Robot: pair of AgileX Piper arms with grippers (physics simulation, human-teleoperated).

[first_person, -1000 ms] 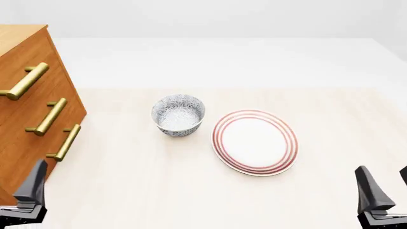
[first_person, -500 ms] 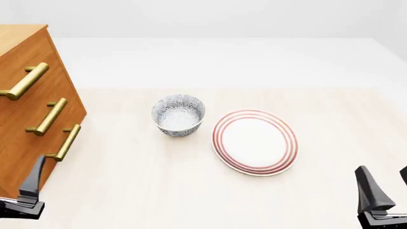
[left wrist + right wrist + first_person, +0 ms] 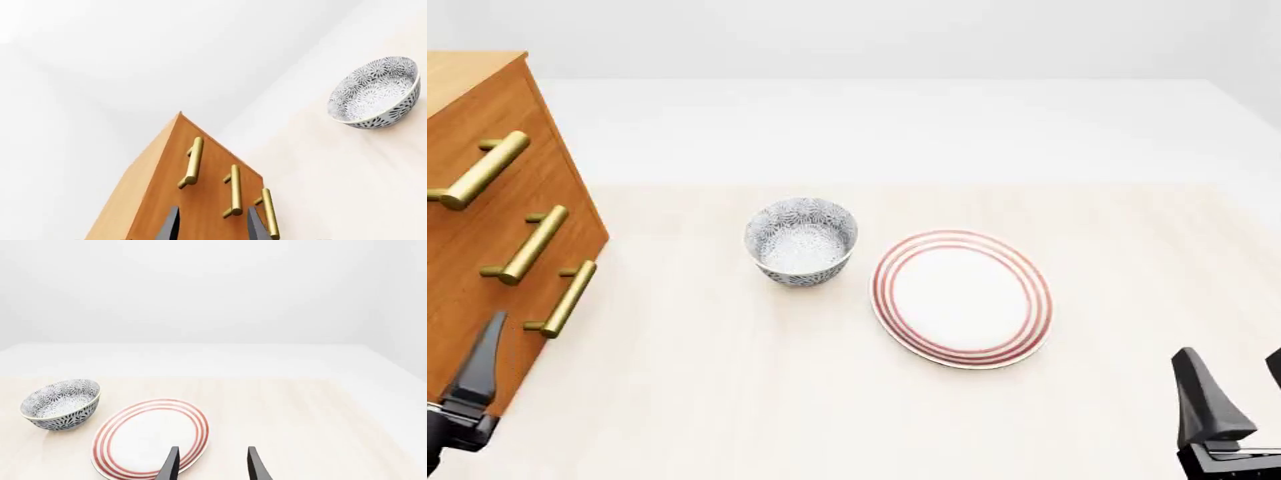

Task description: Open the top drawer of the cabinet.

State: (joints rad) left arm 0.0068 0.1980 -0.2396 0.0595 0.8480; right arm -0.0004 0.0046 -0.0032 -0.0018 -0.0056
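Change since earlier frames: left gripper [image 3: 467,395] has slid further left and higher in the front view, closer to the cabinet [image 3: 481,250]; bowl, plate and right arm sit as they did.

Left wrist view, target: top drawer [image 3: 175,165] is shut flush with the cabinet front, and its brass bar handle [image 3: 192,162] is the farthest of the three from the camera.
Left wrist view, pincer: left gripper [image 3: 213,225] has its two dark fingers [image 3: 171,226] apart with nothing between them; through the gap show the cabinet front and the middle drawer handle [image 3: 233,191]. It touches nothing visible.
Left wrist view, other: patterned bowl [image 3: 375,93] lies well off to the side on the light table [image 3: 333,170].

Front view, step: approach, as I judge it; the left gripper is near the cabinet's lower corner, well apart from the top handle [image 3: 478,170].
Front view, next move: likely needs the gripper raised past the bottom handle [image 3: 561,298] and the middle handle [image 3: 527,245], then lined up so the fingers straddle the top bar before closing.
Front view, other: red-ringed plate [image 3: 961,298] sits just beside the bowl [image 3: 802,240].

Right wrist view, pincer: right gripper [image 3: 213,465] has fingers apart, empty, above the near rim of the plate [image 3: 150,437]; contact cannot be told.
Right wrist view, role: looks idle, well apart from the cabinet.
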